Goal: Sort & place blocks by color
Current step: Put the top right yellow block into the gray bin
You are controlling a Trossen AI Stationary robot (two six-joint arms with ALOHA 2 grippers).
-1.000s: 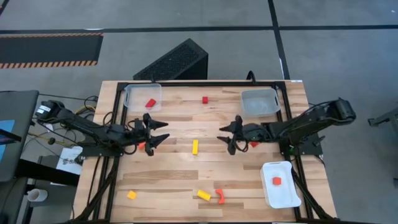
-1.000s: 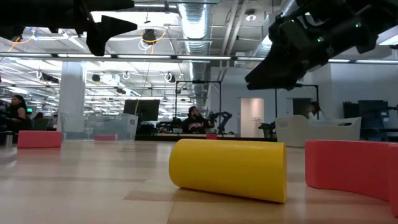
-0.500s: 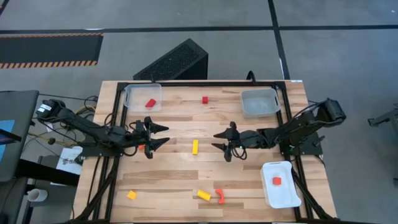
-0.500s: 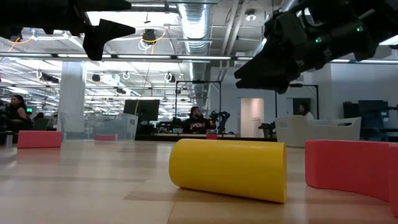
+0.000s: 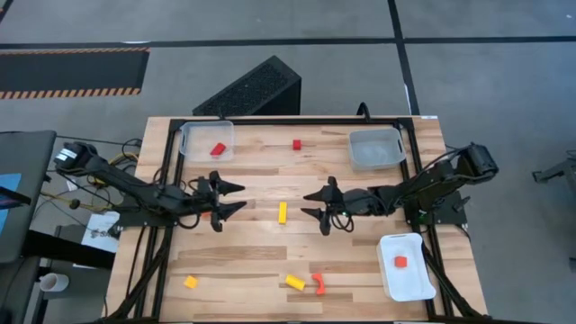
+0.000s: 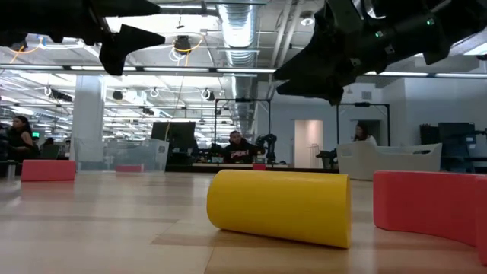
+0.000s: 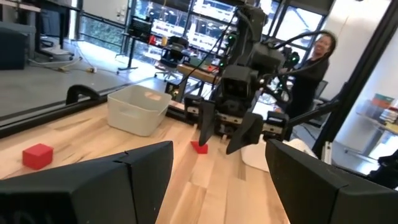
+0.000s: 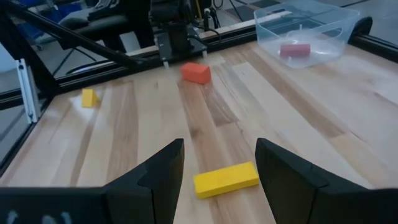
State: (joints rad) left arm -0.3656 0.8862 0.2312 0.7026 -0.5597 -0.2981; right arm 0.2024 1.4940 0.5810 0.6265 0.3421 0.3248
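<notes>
The high view has my left gripper (image 5: 238, 198) open above the table's left middle and my right gripper (image 5: 309, 203) open to the right of centre, the two facing each other. Between them a yellow bar (image 5: 282, 212) lies flat on the wood. In the right wrist view this bar (image 8: 226, 178) lies just ahead of my open fingers. An orange-red block (image 8: 196, 73) lies by the left arm. A red cube (image 5: 296, 144) sits near the far edge. A yellow cube (image 5: 191, 282), a yellow cylinder (image 5: 295, 282) and a red curved piece (image 5: 318, 283) lie near the near edge.
A clear tray (image 5: 193, 139) at far left holds a red block (image 5: 218, 149). An opaque grey-beige tray (image 5: 376, 148) stands at far right. A white tray (image 5: 409, 279) at near right holds an orange block (image 5: 400, 262). A person (image 7: 314, 62) stands beyond the table.
My right gripper has moved toward the table's left, closing in on the yellow bar, and has stayed open. The blocks have not moved.
</notes>
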